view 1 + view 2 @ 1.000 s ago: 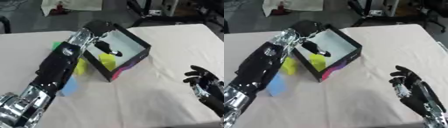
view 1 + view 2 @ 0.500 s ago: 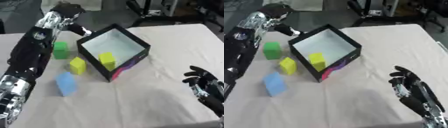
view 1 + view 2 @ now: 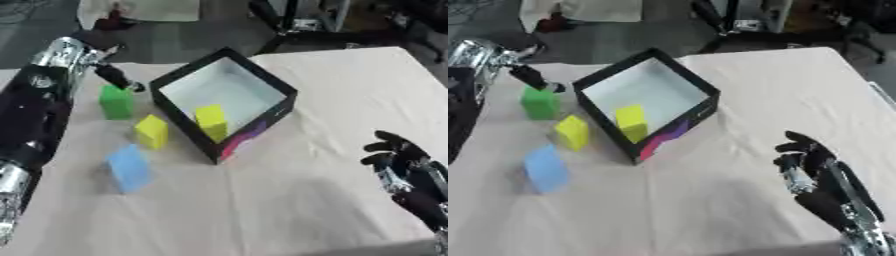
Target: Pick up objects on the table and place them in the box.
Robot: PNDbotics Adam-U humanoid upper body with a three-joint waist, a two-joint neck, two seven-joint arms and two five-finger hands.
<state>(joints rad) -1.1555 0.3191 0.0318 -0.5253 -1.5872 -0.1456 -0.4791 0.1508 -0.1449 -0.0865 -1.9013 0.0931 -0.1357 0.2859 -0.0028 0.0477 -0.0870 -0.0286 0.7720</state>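
A black box (image 3: 234,84) with a white inside stands open at the middle of the table, and one yellow block (image 3: 211,121) lies in it. Left of the box a green block (image 3: 115,102), a second yellow block (image 3: 151,131) and a blue block (image 3: 129,167) lie on the cloth. My left hand (image 3: 115,78) reaches down from the upper left, fingers extended, with the tips just over the green block's far top edge; it holds nothing. Near the lower right corner my right hand (image 3: 811,170) rests open, fingers up.
The table (image 3: 315,210) is covered in a pale cloth; its far edge runs just behind the box. My left arm (image 3: 35,105) lies along the left side, beside the blocks. Dark floor and furniture legs show beyond the table.
My left hand has drawn back from over the box to the far left and now comes down towards the green block. The right hand has stayed in place.
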